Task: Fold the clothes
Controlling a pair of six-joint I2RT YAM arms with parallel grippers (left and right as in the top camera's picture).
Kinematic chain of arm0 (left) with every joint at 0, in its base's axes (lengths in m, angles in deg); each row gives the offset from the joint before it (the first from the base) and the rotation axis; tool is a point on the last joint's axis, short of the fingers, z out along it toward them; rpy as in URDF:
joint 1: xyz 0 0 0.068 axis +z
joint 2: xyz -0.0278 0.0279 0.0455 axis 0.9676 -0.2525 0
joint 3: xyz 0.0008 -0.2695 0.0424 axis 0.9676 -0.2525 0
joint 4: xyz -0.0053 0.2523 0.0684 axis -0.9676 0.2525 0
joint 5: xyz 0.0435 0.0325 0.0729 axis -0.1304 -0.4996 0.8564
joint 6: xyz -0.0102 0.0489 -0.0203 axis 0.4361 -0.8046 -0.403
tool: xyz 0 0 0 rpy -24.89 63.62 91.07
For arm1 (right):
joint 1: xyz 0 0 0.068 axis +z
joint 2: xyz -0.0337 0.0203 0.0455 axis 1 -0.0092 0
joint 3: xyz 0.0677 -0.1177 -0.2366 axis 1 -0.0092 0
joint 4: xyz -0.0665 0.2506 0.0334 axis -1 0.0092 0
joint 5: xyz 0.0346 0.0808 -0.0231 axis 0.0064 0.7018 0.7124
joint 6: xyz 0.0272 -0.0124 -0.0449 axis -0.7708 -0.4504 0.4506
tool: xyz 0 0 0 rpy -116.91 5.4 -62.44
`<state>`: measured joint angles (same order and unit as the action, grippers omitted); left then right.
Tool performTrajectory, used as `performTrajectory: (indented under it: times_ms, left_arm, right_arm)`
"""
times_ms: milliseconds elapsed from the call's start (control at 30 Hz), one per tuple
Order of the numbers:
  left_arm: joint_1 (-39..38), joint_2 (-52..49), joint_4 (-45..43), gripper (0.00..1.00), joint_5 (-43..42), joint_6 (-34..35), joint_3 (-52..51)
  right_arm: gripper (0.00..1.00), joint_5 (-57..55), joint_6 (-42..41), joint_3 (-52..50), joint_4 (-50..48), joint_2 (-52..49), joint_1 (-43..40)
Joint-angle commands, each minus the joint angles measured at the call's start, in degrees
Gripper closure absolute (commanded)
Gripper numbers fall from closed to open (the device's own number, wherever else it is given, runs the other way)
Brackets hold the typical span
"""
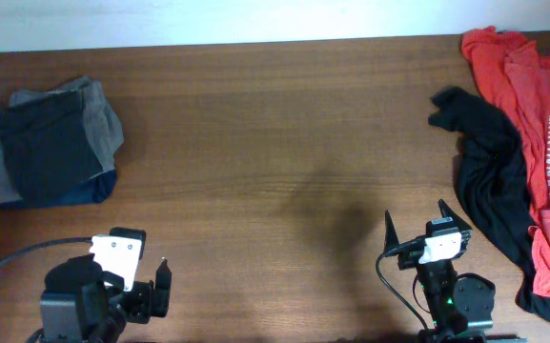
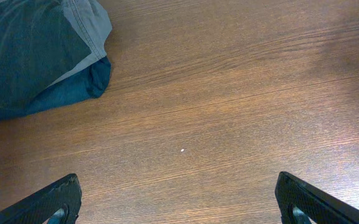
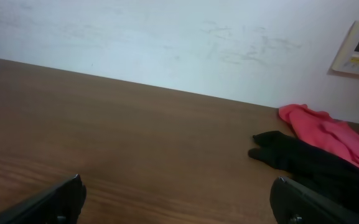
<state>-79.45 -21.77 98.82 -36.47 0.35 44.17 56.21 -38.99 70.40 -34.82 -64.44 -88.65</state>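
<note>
Both arms hover well above the table at the near edge. The left fingers (image 2: 55,200) are spread wide over bare surface (image 1: 275,143), holding nothing. The right fingers (image 3: 55,200) are just as wide and empty too. The black T-shirt (image 1: 492,181) lies crumpled at the right side, touching the red shirt (image 1: 532,105). A folded pile (image 1: 46,143) rests far left.
</note>
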Motion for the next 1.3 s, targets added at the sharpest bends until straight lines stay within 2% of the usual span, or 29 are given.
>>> performTrajectory:
  times_ms: [0, 800, 967, 1100, 1267]
  left_arm:
    - [0.11, 0.33, 0.07, 0.01, 0.59, 0.74, -0.17]
    - [0.11, 0.35, 0.37, 0.01, 0.59, 0.74, -0.20]
    - [1.53, 3.13, -0.44, 0.01, 0.79, 0.72, -1.53]
    - [4.26, 10.47, -6.82, 0.01, 0.59, 0.74, -9.90]
    - [4.63, 22.62, -24.35, 0.01, -1.46, 0.74, -25.66]
  right_arm:
    - [0.01, 0.92, 0.44, -0.26, 0.26, 0.52, -0.52]
    - [0.01, 0.92, 0.44, -0.26, 0.26, 0.52, -0.52]
    - [0.01, 0.92, 0.44, -0.26, 0.26, 0.52, -0.52]
    - [0.01, 0.92, 0.44, -0.26, 0.26, 0.52, -0.52]
    - [0.01, 0.92, 0.44, -0.26, 0.28, 0.52, -0.52]
